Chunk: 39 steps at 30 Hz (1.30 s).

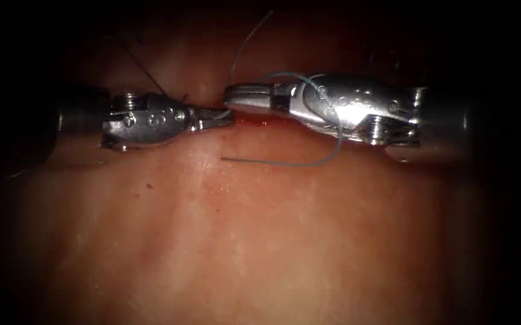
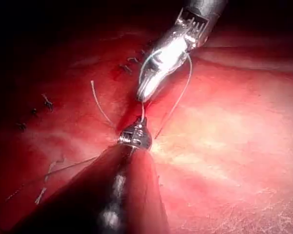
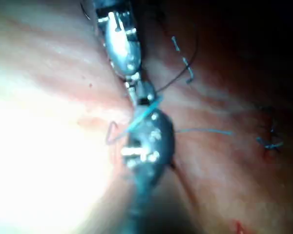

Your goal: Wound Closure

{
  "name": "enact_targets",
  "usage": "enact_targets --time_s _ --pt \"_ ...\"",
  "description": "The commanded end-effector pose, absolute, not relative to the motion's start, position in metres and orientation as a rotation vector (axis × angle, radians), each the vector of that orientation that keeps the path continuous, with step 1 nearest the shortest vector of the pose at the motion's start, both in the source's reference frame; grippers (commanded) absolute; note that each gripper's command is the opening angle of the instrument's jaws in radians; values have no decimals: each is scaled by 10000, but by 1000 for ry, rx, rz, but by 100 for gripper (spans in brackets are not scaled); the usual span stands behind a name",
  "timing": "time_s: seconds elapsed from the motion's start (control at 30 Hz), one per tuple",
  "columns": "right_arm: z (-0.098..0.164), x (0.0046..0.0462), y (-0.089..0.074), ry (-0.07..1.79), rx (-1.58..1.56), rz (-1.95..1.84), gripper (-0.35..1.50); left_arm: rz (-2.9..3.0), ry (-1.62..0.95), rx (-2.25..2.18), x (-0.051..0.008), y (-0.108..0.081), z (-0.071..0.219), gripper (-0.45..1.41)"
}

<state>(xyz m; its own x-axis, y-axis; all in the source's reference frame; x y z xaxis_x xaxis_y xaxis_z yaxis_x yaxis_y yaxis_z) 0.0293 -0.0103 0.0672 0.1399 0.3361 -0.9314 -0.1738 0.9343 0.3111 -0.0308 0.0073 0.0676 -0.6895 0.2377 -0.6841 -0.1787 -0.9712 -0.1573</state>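
Left hand (image 1: 227, 117): closed on thread (image 1: 284, 162) at the cut (image 1: 254, 122). Right hand (image 1: 236, 96): closed, thread looped over it, grip unclear. Needle: none made out. Tissue (image 1: 242, 241): finished stitches (image 2: 129, 63) beside the cut; this knot apparently unfinished.
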Motion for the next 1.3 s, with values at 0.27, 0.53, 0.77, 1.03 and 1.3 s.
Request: enact_targets --time_s 0.27,0.53,0.77,1.03,1.3 --pt "686 302 -90 1360 94 504 78 2714 -132 -1098 -314 56 669 -45" --pt "698 310 -92 1299 78 517 93 2728 -162 -1093 -298 38 640 -45" --pt "711 328 -106 1244 95 483 91 2754 -162 -1088 -299 50 597 -45" --pt "715 334 -114 1213 121 453 81 2764 -128 -1096 -295 77 567 -45" --pt "717 341 -125 1209 164 413 76 2775 -83 -1052 -282 113 559 -45"
